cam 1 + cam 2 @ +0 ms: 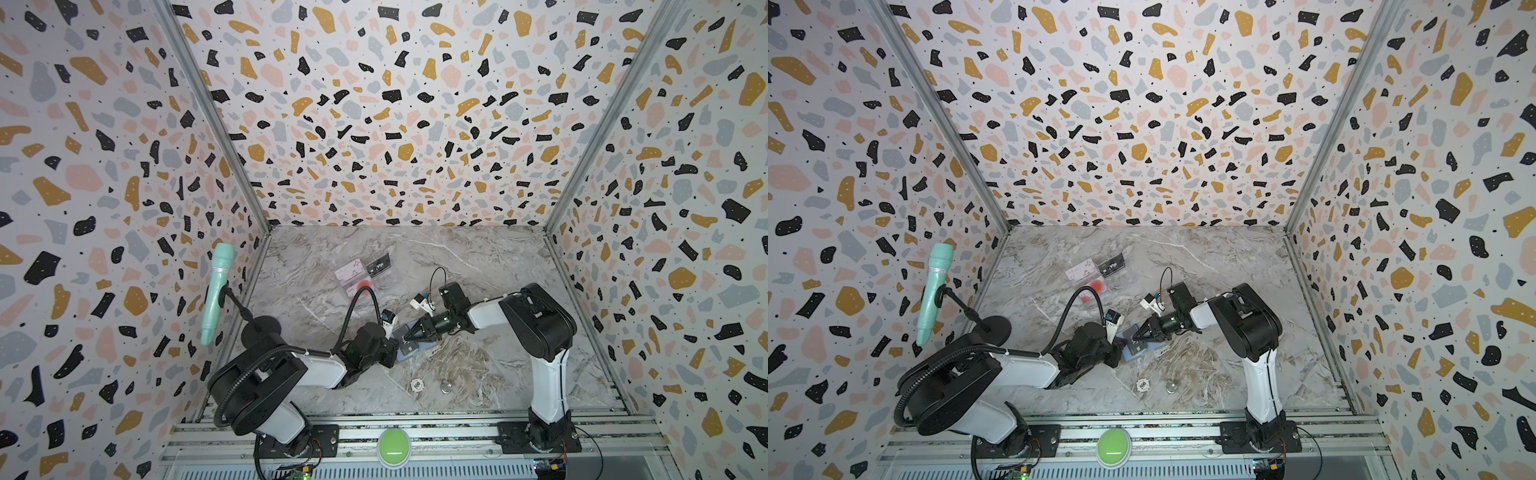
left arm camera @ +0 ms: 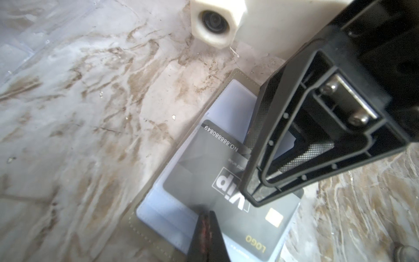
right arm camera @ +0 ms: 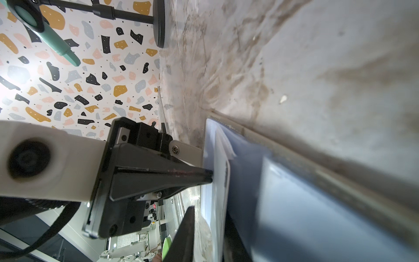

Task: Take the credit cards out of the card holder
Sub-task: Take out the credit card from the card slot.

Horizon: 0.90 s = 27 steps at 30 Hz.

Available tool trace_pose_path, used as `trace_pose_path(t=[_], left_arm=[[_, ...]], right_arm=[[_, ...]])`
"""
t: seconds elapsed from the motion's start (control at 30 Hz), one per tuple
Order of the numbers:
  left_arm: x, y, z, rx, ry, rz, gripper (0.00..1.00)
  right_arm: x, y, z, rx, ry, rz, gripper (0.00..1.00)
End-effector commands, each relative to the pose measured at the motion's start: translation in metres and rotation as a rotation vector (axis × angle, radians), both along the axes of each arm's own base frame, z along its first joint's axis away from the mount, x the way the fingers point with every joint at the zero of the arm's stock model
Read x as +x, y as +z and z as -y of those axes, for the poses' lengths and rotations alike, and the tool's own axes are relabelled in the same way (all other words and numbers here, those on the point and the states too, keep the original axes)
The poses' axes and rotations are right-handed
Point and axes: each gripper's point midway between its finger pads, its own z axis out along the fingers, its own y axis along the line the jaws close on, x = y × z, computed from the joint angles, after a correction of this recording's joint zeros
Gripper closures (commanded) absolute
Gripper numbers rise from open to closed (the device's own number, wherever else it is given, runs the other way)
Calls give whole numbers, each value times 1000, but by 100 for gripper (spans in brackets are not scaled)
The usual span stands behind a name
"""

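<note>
The holder [image 2: 158, 217] lies open on the desk [image 2: 79, 113]. The left pincer [image 3: 209, 178], fully closed, presses on its edge. The right pincer [image 1: 1135, 336], partly open, is poised at the VIP card [image 2: 204, 172], which sits partly inside the holder.

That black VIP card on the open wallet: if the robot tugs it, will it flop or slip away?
Probably stiff: the black VIP card lies flat with straight edges on the open card holder. Likely slippery too, since its face shows a sheen. Being so thin, it seems light, but hard to lift off a flat surface.
</note>
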Motion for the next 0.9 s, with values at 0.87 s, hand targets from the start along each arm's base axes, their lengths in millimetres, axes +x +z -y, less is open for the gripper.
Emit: trace_pose_path(t=[0.87], left_arm=[[-3, 9, 13, -72, -52, 30, 98]], right_arm=[[2, 13, -4, 26, 18, 32, 79]])
